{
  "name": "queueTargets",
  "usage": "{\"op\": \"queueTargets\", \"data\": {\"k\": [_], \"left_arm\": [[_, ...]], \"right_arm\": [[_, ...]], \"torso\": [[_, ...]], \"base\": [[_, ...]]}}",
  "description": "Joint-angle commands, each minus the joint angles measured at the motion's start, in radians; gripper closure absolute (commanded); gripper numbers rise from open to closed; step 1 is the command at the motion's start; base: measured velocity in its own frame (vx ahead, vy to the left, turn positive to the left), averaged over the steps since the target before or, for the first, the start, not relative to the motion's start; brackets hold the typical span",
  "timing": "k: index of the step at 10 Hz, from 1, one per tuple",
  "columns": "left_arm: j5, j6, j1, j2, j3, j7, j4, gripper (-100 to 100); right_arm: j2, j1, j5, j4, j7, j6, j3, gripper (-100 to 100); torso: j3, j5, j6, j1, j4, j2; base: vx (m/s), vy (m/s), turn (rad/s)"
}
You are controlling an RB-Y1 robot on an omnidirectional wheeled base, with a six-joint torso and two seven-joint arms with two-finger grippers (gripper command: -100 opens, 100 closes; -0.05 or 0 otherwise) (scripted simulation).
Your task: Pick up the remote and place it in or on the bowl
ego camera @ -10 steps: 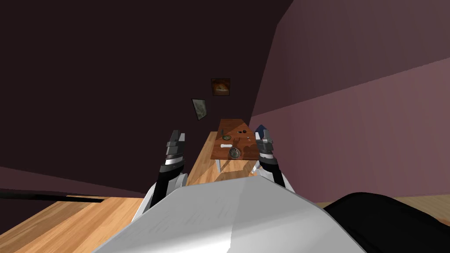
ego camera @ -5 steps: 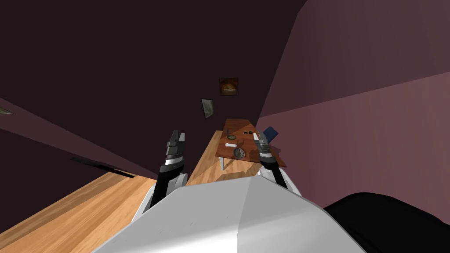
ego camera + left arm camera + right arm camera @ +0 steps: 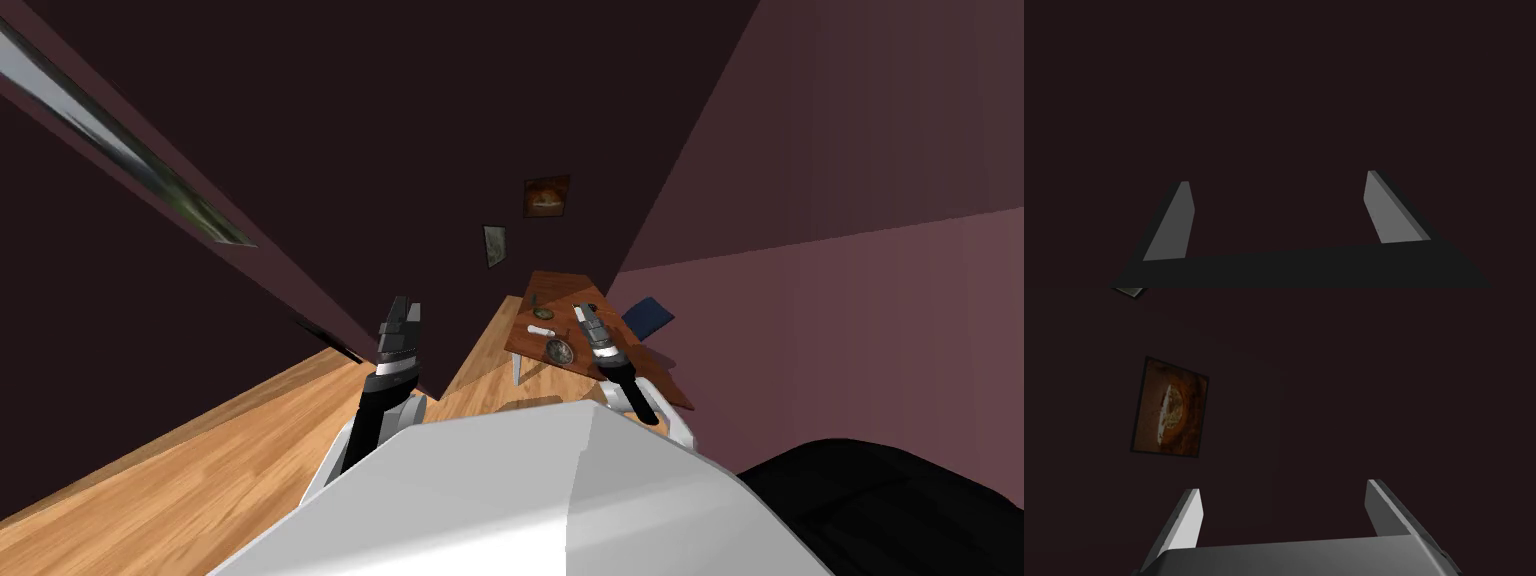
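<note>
1. L pincer (image 3: 1276,176): open, fingers wide apart, raised fwd on my left.
2. R pincer (image 3: 1284,484): open too; in head view it overlaps the brown surface (image 3: 565,285).
3. Bowl (image 3: 559,351) sits at the surface's near end, w/ a white oblong item (image 3: 541,331) just beside it.
4. Remote: things too small, can't tell which it is.

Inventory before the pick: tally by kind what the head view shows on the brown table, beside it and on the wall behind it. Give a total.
round dishes on the brown wooden table: 2 (grey patterned bowl, flatter greenish dish)
white oblong remote: 1
blue chair: 1
framed pictures: 2 (orange-brown picture, pale grey-green picture)
Total: 6
</note>
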Motion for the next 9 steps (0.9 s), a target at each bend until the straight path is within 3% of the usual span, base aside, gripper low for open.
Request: {"op": "queueTargets", "data": {"k": [1, 3, 5, 6, 7, 8, 9], "left_arm": [[0.0, 0.0, 0.0, 0.0, 0.0, 0.0, 0.0, 0], [0.0, 0.0, 0.0, 0.0, 0.0, 0.0, 0.0, 0], [0.0, 0.0, 0.0, 0.0, 0.0, 0.0, 0.0, 0], [0.0, 0.0, 0.0, 0.0, 0.0, 0.0, 0.0, 0], [0.0, 0.0, 0.0, 0.0, 0.0, 0.0, 0.0, 0], [0.0, 0.0, 0.0, 0.0, 0.0, 0.0, 0.0, 0], [0.0, 0.0, 0.0, 0.0, 0.0, 0.0, 0.0, 0]], "right_arm": [[-0.03, -0.018, 0.048, 0.048, -0.006, -0.004, -0.012, -100], [-0.058, -0.031, 0.087, 0.087, -0.012, -0.011, -0.024, -100], [-0.116, -0.055, 0.154, 0.159, -0.022, -0.026, -0.048, -100], [-0.116, -0.055, 0.172, 0.172, -0.022, -0.026, -0.048, -100], [-0.145, -0.067, 0.21, 0.214, -0.025, -0.034, -0.059, -100], [-0.145, -0.067, 0.217, 0.217, -0.025, -0.034, -0.059, -100], [-0.174, -0.078, 0.257, 0.256, -0.026, -0.043, -0.068, -100]], "torso": [[0.0, 0.0, 0.0, 0.0, 0.0, 0.0], [-0.001, 0.0, -0.001, 0.001, 0.0, -0.001], [0.0, 0.0, -0.001, 0.0, 0.0, -0.001], [-0.001, 0.0, -0.001, 0.001, 0.0, -0.001], [-0.001, 0.0, 0.0, 0.0, 0.0, -0.001], [-0.001, 0.0, -0.001, 0.0, 0.0, -0.002], [-0.001, 0.0, 0.0, 0.0, 0.0, -0.001]], "base": [[-0.018, 0.027, 0.251], [-0.014, 0.032, 0.285], [-0.02, 0.041, 0.362], [-0.006, 0.028, 0.139], [-0.001, 0.032, 0.235], [0.001, 0.024, 0.17], [0.002, 0.032, 0.273]]}}
